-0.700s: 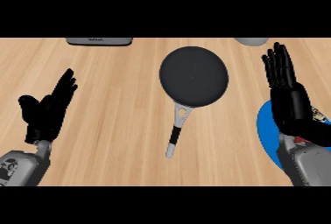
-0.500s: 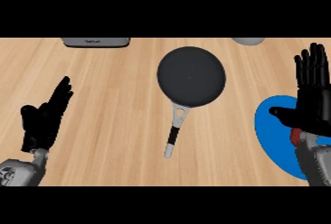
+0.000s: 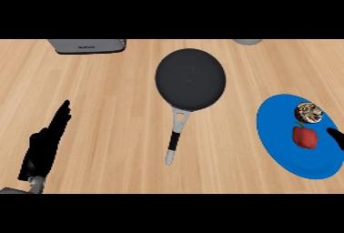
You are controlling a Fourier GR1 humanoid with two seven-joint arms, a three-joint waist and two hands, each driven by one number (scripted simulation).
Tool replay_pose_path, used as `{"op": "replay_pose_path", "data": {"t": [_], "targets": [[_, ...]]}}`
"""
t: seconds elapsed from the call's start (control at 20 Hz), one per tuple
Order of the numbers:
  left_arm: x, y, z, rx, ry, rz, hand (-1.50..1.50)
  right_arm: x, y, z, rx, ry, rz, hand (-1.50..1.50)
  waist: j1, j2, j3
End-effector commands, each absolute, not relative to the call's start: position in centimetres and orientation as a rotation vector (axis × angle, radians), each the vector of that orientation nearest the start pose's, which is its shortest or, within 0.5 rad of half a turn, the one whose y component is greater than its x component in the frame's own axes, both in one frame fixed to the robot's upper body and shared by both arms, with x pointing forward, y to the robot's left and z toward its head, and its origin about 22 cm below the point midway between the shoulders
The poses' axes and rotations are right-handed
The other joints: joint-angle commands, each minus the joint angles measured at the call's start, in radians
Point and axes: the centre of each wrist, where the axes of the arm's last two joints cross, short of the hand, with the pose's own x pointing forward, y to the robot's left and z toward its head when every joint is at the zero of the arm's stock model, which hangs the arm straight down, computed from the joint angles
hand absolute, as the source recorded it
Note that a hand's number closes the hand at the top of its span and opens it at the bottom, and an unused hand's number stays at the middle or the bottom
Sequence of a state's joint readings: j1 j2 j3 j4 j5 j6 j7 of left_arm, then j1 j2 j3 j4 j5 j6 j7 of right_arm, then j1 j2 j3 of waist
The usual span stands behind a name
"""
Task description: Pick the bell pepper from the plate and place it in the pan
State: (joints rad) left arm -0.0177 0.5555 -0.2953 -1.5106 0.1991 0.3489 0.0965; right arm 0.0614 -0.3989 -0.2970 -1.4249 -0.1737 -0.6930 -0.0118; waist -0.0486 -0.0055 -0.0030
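Note:
A red bell pepper (image 3: 306, 137) lies on a blue plate (image 3: 282, 150) at the right of the wooden counter. The dark round pan (image 3: 191, 79) sits at the centre, bare inside, its handle (image 3: 174, 139) pointing toward me. My left hand (image 3: 42, 148) rests open at the lower left, fingers straight and far from both. Of my right hand (image 3: 336, 138) only a black tip shows at the right edge, just right of the pepper and not touching it.
A round speckled pastry (image 3: 310, 112) shares the plate, just behind the pepper. A grey appliance (image 3: 87, 45) stands at the back left, and a grey object (image 3: 247, 41) peeks in at the back edge. Bare wood lies between pan and plate.
My right hand has slid out to the right edge, uncovering the plate, the pepper and the pastry. My left hand sits a little lower.

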Motion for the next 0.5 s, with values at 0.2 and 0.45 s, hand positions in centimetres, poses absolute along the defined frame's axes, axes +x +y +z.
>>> {"op": "replay_pose_path", "data": {"t": [0.2, 0.45], "targets": [[21.0, 29.1, 0.5, 0.338, -1.370, -0.247, 0.00, 13.3, -43.0, 2.7, -1.200, -1.009, -0.284, -1.50, 0.043, 0.000, -0.002], [23.2, 28.5, 1.0, 0.336, -1.376, -0.250, 0.00, 16.1, -41.9, 8.1, -1.081, -0.948, -0.089, -1.50, 0.048, 0.008, 0.000]]}}
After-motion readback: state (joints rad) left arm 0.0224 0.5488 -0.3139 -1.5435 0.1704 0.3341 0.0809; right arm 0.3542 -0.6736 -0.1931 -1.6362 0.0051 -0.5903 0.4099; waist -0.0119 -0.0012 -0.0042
